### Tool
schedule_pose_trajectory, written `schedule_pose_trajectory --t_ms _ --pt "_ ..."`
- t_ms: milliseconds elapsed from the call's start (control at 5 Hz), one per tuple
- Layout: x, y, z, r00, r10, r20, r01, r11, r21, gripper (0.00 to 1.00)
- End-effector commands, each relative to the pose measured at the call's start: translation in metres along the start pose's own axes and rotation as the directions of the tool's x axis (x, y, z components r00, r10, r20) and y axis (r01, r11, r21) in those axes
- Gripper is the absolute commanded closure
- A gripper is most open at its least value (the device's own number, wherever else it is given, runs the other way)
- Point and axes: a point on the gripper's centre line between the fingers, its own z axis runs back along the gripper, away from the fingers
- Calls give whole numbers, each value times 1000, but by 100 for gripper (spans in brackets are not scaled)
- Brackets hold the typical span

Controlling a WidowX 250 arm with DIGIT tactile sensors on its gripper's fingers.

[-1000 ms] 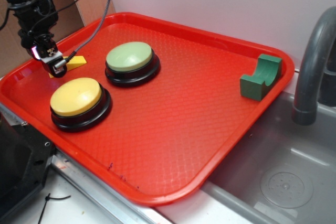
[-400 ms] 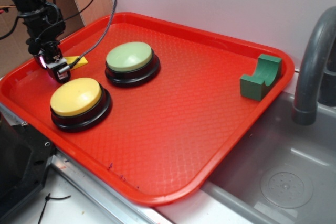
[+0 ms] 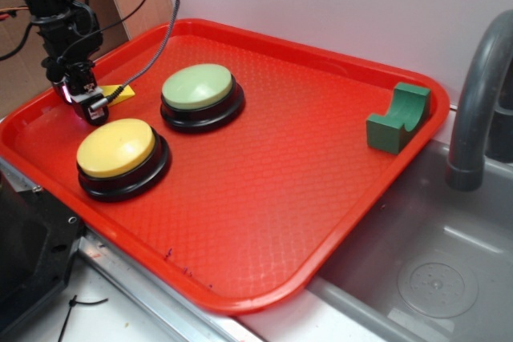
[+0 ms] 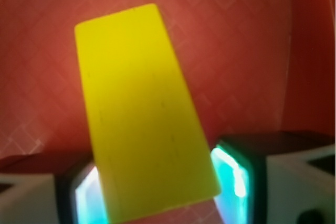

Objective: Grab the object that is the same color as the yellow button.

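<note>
The object, a small yellow wedge (image 3: 120, 91), lies at the tray's far left, just behind the yellow button (image 3: 116, 147). My gripper (image 3: 90, 104) stands low over the wedge's thick end, and only the tapered tip shows to its right. In the wrist view the wedge (image 4: 142, 114) fills the middle of the frame. My gripper (image 4: 157, 192) has one finger against each of its sides, shut on it.
The red tray (image 3: 240, 302) also holds a pale green button (image 3: 198, 87) to the right of the wedge and a dark green arch-cut block (image 3: 398, 118) at the far right corner. A grey faucet (image 3: 473, 118) and sink (image 3: 433, 278) lie to the right.
The gripper has shifted slightly right and settled over the wedge's thick end, hiding the yellow part that showed at its left a second ago. Since the last frame it has barely moved.
</note>
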Motion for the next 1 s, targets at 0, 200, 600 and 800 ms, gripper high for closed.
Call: schedule_pose_trajectory --t_ms 0,200,600,800 --pt "19 -41 83 981 180 67 -178 984 -25 100" --pt "21 -66 122 965 231 127 -225 972 -61 100" --pt "33 -126 187 971 141 195 -127 988 -83 100" --pt "41 -157 197 975 70 212 -71 997 -4 100"
